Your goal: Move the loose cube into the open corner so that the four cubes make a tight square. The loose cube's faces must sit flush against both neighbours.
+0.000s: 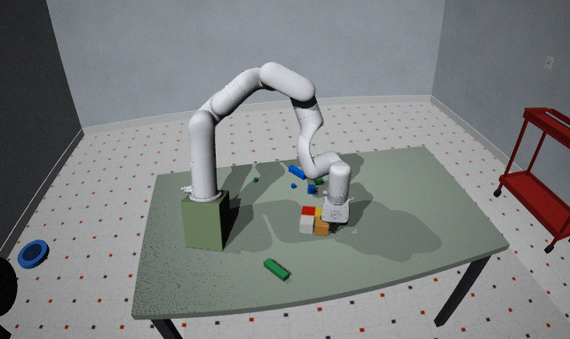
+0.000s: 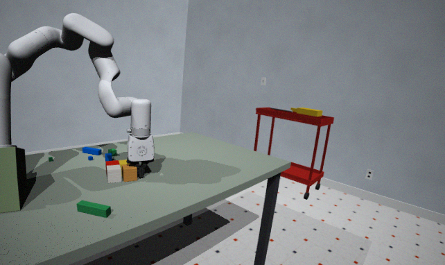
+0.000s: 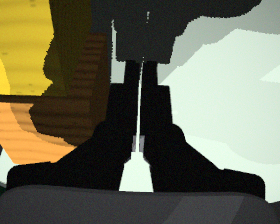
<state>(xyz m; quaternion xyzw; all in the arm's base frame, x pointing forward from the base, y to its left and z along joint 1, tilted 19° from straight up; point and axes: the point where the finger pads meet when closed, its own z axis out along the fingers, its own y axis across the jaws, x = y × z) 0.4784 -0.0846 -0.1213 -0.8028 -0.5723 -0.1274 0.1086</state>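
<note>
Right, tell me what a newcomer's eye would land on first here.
Probably the big white arm, arching up from a green block on the table and down to its closed end effector. Next, the tight cluster of red, yellow, white and orange cubes beside the fingertips, bright against the dull green tabletop. Off past the table's far end, the red cart also catches the eye.

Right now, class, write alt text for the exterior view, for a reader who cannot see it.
A white robot arm holds its closed gripper beside an orange cube, which is grouped with white, red and yellow cubes on a green table. A red cart stands behind.
</note>
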